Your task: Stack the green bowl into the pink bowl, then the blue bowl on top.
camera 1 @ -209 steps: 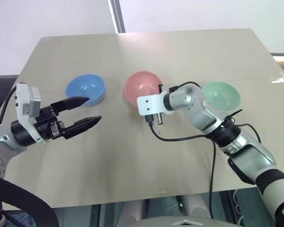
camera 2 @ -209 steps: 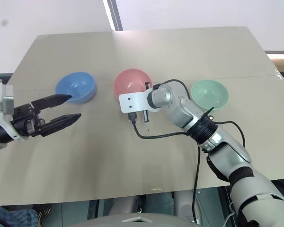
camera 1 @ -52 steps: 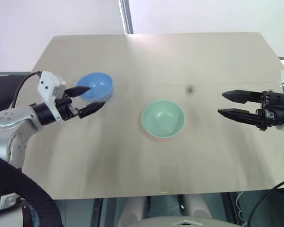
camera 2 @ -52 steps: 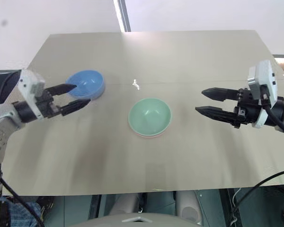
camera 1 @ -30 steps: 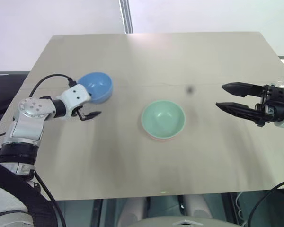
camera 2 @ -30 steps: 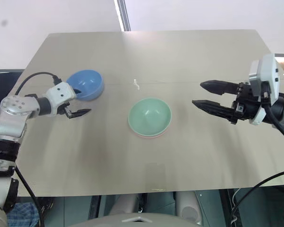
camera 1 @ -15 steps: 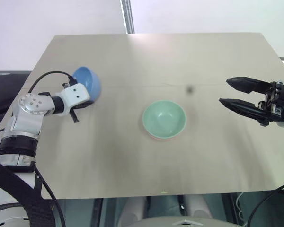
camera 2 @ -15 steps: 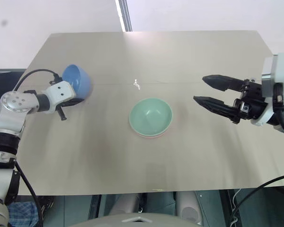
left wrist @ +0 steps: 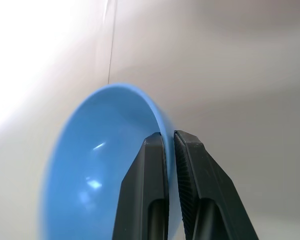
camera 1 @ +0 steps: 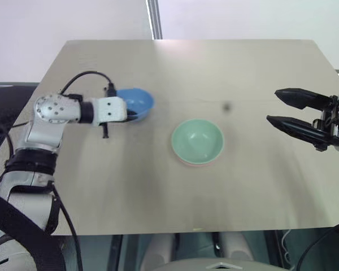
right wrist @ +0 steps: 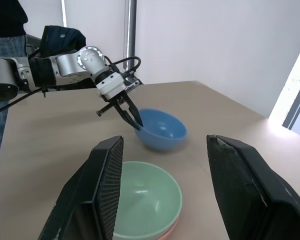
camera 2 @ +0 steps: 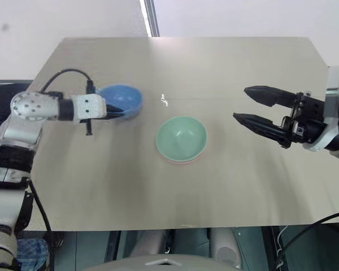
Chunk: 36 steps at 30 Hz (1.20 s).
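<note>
Left claw [left wrist: 170, 142] pinches blue bowl [camera 1: 137, 101] rim beside green bowl [camera 1: 197, 140].

My table [camera 1: 158, 169] is plain light tan all over. The blue bowl [camera 1: 140, 100] is light blue inside and out, with small shiny white spots in it. The green bowl [camera 1: 197, 139] is soft mint green. The pink bowl [camera 1: 196, 163] under it shows as a thin salmon pink edge. My fingers [camera 2: 260, 124] are black, with bumpy black pads [right wrist: 112, 185] on the inside. My left arm [camera 1: 53, 110] is shiny silver grey, with a white block by the wrist and black wires. The wall [camera 1: 62, 20] behind is white.
</note>
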Each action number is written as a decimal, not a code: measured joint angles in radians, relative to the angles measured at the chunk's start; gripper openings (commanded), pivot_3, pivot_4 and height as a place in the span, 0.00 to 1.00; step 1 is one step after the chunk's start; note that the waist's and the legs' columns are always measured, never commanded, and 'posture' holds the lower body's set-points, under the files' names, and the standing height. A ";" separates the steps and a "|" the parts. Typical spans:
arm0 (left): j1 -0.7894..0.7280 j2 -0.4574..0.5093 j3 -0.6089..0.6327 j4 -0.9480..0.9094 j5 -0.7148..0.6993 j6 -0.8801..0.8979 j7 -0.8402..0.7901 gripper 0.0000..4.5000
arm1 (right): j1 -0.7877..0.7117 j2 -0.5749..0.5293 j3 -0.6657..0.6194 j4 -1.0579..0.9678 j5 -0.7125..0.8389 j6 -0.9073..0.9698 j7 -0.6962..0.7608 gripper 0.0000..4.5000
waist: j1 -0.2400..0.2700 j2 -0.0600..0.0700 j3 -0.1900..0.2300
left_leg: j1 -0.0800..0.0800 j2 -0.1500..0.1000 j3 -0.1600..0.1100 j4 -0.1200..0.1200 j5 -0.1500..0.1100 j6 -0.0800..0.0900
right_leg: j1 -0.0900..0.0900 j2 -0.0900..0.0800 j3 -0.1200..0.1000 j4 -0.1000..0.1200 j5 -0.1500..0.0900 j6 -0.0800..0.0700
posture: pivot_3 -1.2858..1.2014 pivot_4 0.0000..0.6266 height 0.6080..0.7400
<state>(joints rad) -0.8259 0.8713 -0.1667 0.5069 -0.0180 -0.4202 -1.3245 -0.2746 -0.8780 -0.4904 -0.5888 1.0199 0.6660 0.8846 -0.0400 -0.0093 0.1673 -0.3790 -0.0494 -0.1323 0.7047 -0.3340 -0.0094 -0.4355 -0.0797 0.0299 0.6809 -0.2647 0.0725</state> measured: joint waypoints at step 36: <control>-0.149 -0.068 -0.052 0.125 0.121 -0.187 -0.025 0.80 | 0.025 -0.001 0.007 0.021 -0.026 -0.056 0.000 0.65 | -0.003 0.000 0.000 | -0.001 -0.002 -0.005 0.007 0.000 0.000 | 0.004 0.000 -0.006 0.003 0.000 0.000 | 0.52 0.24 1.00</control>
<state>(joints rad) -0.9752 0.8033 -0.2186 0.6317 0.1034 -0.6068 -1.3493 -0.2492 -0.8793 -0.4832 -0.5678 0.9943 0.6104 0.8844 -0.0428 -0.0093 0.1673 -0.3796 -0.0509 -0.1377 0.7120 -0.3340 -0.0093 -0.4315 -0.0798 0.0240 0.6842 -0.2647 0.0725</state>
